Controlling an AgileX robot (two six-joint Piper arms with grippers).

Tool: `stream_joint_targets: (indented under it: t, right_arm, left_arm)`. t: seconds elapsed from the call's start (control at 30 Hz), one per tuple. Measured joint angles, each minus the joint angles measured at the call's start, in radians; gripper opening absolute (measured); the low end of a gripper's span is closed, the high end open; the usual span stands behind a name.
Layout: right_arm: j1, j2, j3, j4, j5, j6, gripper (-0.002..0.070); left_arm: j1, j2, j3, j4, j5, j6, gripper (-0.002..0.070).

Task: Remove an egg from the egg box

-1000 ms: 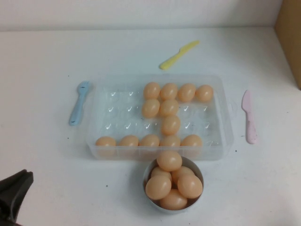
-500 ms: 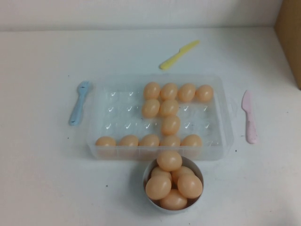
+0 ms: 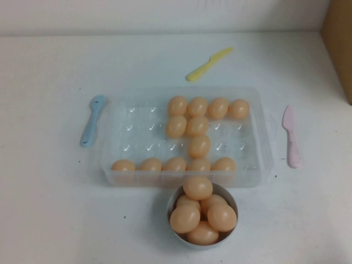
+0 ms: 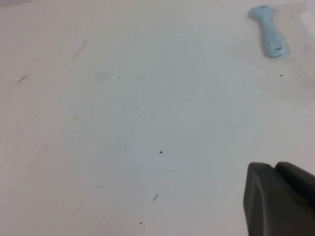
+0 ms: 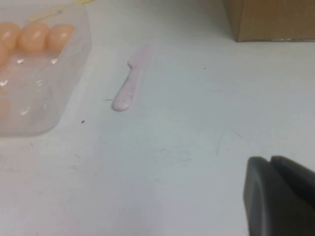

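1. The egg box sits mid-counter, long axis running left to right, clear plastic with rows of moulded cups.
2. Eggs fill the far row's right part, a short column down the centre, and the near row; the left-hand cups are bare. A candidate egg sits alone in its row near the centre, free on both sides.
3. A small bowl heaped with more eggs stands just in front of the box's near wall.
4. Neither arm shows in the high view, so both are off its near edge.
5. The left hand shows only as a dark finger block low in its wrist view, above bare counter, with the blue spoon well ahead of it. It is shut; nothing is seen held.
6. The right hand shows likewise, with the pink knife and a corner of the box ahead. It is shut; nothing is seen held.
7. Key relation: the eggs lie centre to right of the box, ahead of both hands. The right wrist view already has eggs in sight while the left sees none, so the right arm is probably the nearer one.
8. A yellow knife lies beyond the box, and a cardboard box stands at the counter's far right; both are clear of any likely reach.
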Motion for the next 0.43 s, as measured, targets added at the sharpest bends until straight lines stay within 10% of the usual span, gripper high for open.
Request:
stream_joint_targets:
  t: [0.43]
  right_arm:
    - [0.000, 0.000, 0.000, 0.000, 0.000, 0.000, -0.0017]
  left_arm:
    - [0.000, 0.000, 0.000, -0.010, 0.000, 0.011, -0.0003]
